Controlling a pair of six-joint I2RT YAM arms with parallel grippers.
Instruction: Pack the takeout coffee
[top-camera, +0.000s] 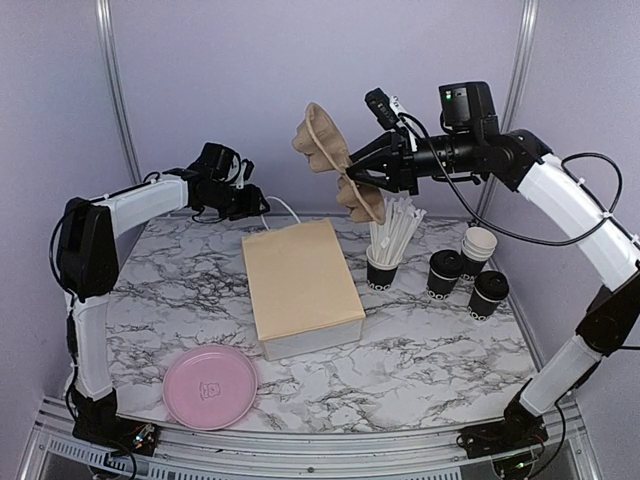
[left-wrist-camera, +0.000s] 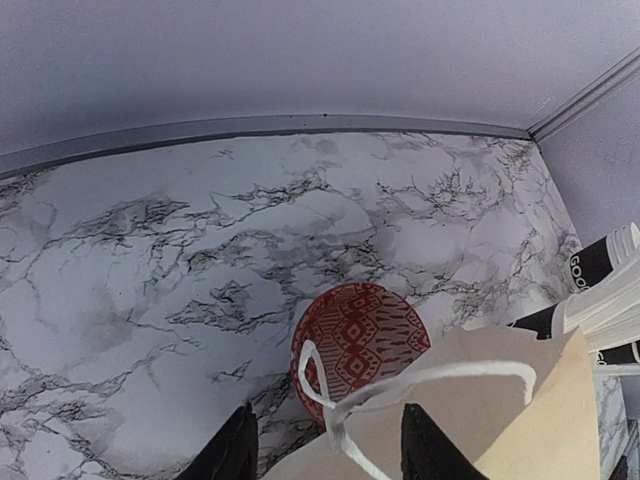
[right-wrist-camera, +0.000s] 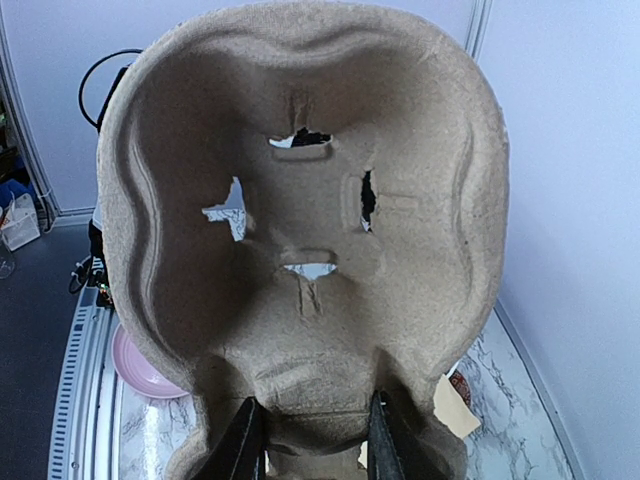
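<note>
Right claw (top-camera: 352, 172) is clenched on the middle of the brown pulp carrier (top-camera: 328, 150), which is held up in the air, tilted on edge, above the far part of the desk (top-camera: 430, 350). In the right wrist view the carrier's hollow side fills the frame, w/ the fingers (right-wrist-camera: 245, 445) pinching its narrow middle. Left claw (left-wrist-camera: 328, 425) is released, jaws apart, low over the far-left part of the desk. The white handle (left-wrist-camera: 450, 378) of the paper bag (top-camera: 300, 285) is seen btwn its fingers but is not pinched. The bag is laid flat at desk ctr. A red patterned bowl (left-wrist-camera: 360, 335) is seen just beyond the bag's mouth, partly covered by it. The takeout coffee is stood on the desk at the right, apart from both claws: one lidded black cup (top-camera: 443, 272), a second lidded cup (top-camera: 488, 293) nearer the front, and an unlidded cup (top-camera: 479, 243) behind them, cream inside. A black cup w/ white straws (top-camera: 385, 262) is stood btwn the bag and the lidded cups. A pink plate (top-camera: 210, 385) is set at the front left.
</note>
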